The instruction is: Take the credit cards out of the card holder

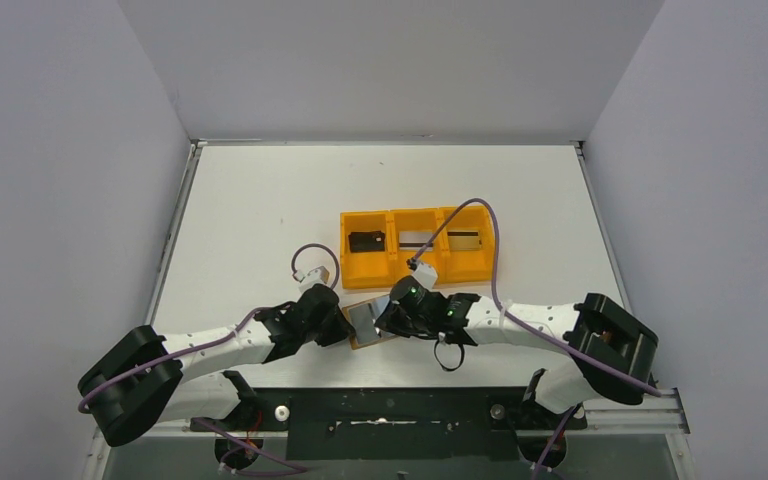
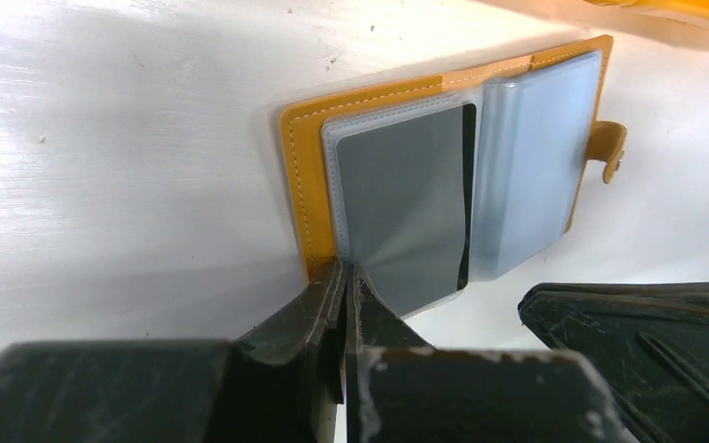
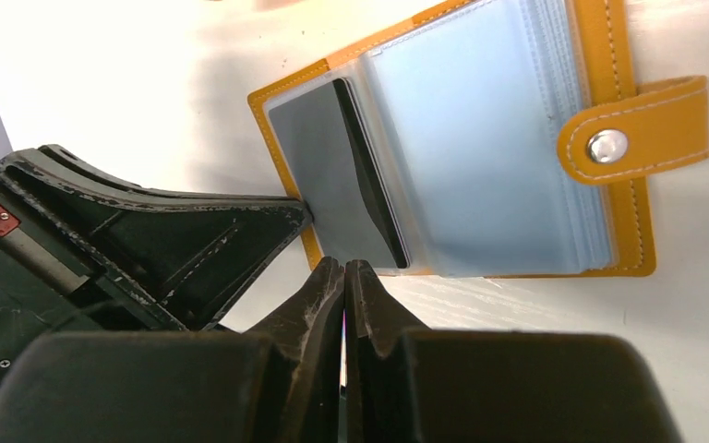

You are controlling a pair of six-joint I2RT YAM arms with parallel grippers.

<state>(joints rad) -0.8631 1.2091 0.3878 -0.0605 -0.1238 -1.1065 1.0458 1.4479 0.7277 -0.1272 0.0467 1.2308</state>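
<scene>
Card holder [image 1: 365, 322] lies open just near of the orange tray [image 1: 360, 276], between both pincers. Left gripper [image 2: 346, 277] and right gripper [image 3: 343, 272] are both clamped fully closed, tips at its edge. Can't tell if they're pinching anything.

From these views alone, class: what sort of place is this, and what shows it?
Probably a robotics lab test cell: two arms bolted to a white table, plain walls boxing it in, a card holder laid out.
</scene>
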